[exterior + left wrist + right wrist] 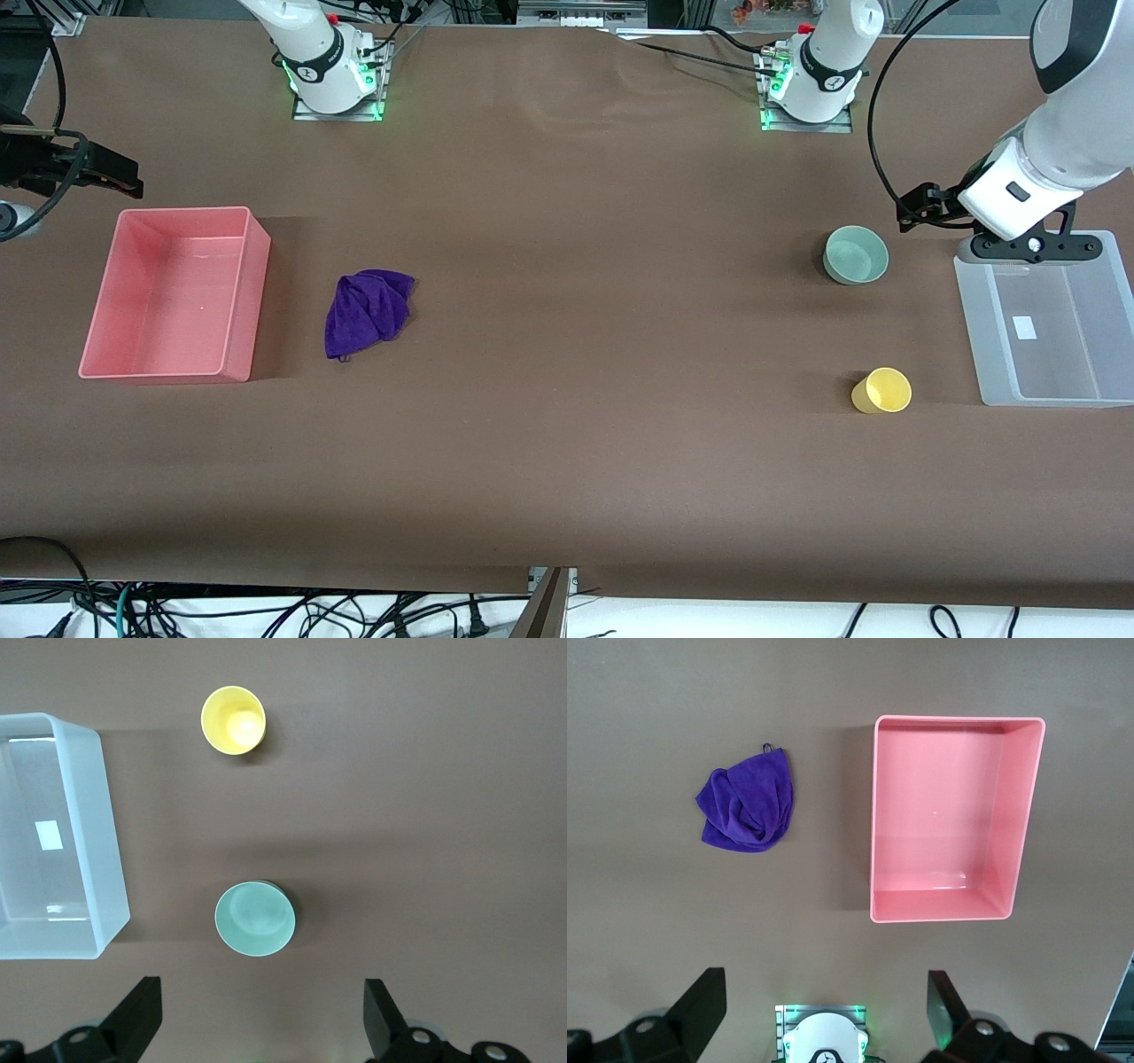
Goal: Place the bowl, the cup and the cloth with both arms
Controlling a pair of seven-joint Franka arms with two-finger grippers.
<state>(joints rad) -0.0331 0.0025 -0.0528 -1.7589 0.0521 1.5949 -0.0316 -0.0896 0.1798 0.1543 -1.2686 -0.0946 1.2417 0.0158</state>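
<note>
The mint-green bowl stands upright toward the left arm's end of the table; it also shows in the left wrist view. The yellow cup lies nearer the front camera than the bowl, and shows in the left wrist view too. The purple cloth lies rumpled beside the pink bin; the right wrist view shows it as well. My left gripper hangs open and empty, high over the table by the bowl and the clear bin. My right gripper hangs open and empty, high by the pink bin.
An empty pink bin stands at the right arm's end of the table. An empty clear plastic bin stands at the left arm's end, beside the bowl and cup. The right arm's base shows below my right gripper.
</note>
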